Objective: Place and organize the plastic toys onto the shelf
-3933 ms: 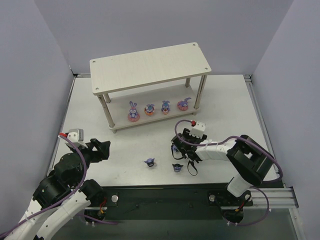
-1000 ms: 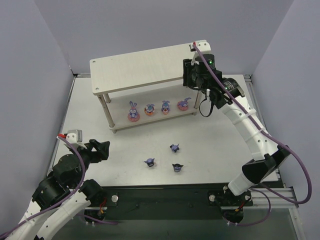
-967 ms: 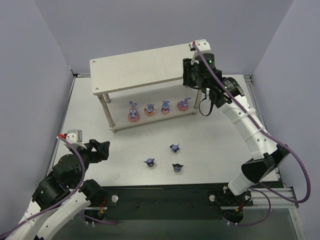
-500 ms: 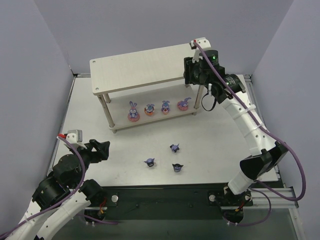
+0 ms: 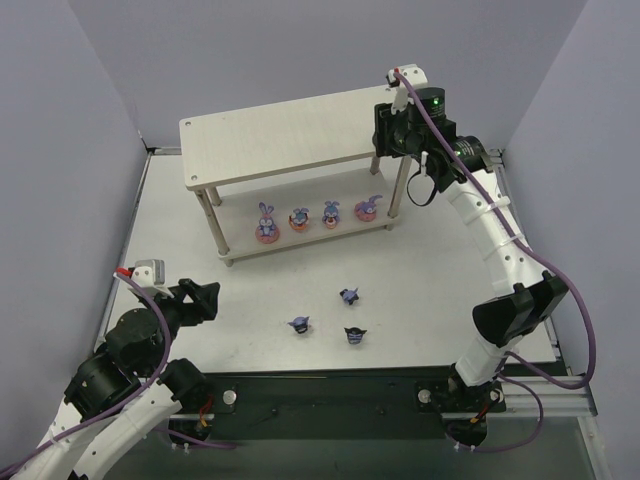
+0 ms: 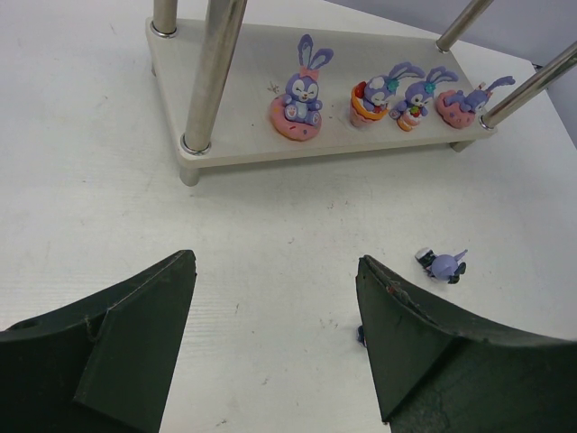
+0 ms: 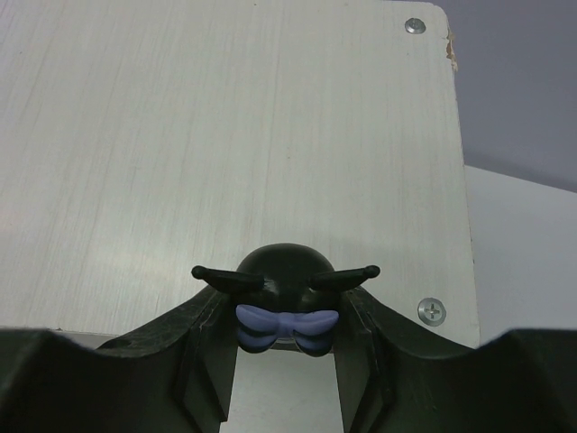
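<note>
You've got the white table (image 5: 440, 260) spread under everything, and the beige shelf (image 5: 300, 135) stands at its far side. Your right arm reaches high over the shelf's right end. The right gripper (image 7: 285, 311) is clamped on 1 dark pointed-eared figure (image 7: 287, 290), purple bow toward the wrist camera. It hangs over the top board near the right edge, by the front edge, left of the near corner screw. Whether it touches the board, you can't tell from here. Your left arm sits low at the near left, with the left gripper (image 6: 275, 298) spread wide and nothing between its fingers. On the lower tier, 4 bunnies (image 5: 299, 219) stand in a row toward the right. Out on the table, 3 dark figures (image 5: 349, 296) sit in a loose cluster, apart from the shelf.
</note>
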Tool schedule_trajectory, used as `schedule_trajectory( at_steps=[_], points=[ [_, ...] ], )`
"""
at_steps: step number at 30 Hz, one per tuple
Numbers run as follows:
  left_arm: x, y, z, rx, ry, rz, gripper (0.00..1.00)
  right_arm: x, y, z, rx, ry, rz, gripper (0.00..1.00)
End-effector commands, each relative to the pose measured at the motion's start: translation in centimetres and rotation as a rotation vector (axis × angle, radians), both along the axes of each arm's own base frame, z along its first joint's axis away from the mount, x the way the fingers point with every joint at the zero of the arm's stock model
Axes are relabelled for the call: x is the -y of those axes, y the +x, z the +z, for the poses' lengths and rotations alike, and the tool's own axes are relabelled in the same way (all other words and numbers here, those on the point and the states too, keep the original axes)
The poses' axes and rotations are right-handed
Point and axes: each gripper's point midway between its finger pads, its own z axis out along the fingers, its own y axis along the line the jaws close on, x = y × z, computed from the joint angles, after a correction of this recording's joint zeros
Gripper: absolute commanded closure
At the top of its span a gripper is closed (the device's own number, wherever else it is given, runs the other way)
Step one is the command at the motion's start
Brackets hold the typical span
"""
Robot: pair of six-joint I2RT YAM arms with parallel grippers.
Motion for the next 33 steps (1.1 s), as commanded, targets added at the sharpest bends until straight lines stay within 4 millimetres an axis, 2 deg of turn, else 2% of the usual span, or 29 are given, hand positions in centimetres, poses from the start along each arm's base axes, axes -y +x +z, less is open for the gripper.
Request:
schedule_trajectory(
  at_steps=[1, 5, 11, 12, 17, 21, 26, 33],
  points=[
    [0.1, 0.1, 0.7, 0.024, -0.017, -0.001, 0.18, 0.1, 0.1, 0.2, -0.002, -0.003, 0.015, 0.9],
    [0.0, 0.1, 0.8, 0.027, -0.019, 0.0, 0.18, 0.2, 0.4, -0.4, -0.017, -0.009, 0.011, 0.86],
    [0.0, 0.1, 0.7, 0.025, -0.017, 0.002, 0.18, 0.4, 0.4, -0.8, -0.029, -0.014, 0.007, 0.69],
    [0.0, 0.1, 0.7, 0.025, -0.017, 0.002, 0.18, 0.5, 0.4, -0.9, -0.03, -0.017, 0.006, 0.63],
    [-0.2, 0.1, 0.8, 0.026, -0.017, 0.011, 0.18, 0.6, 0.6, -1.5, -0.042, -0.024, -0.004, 0.53],
    [-0.2, 0.1, 0.7, 0.024, -0.015, 0.012, 0.18, 0.8, 0.6, -1.5, -0.04, -0.03, -0.013, 0.46],
    [-0.1, 0.2, 0.6, 0.021, -0.013, 0.013, 0.18, 0.8, 0.5, -1.3, -0.035, -0.028, -0.013, 0.42],
    [-0.2, 0.2, 0.7, 0.022, -0.014, 0.014, 0.18, 0.8, -0.1, -0.6, -0.014, -0.012, -0.001, 0.26]
  ],
)
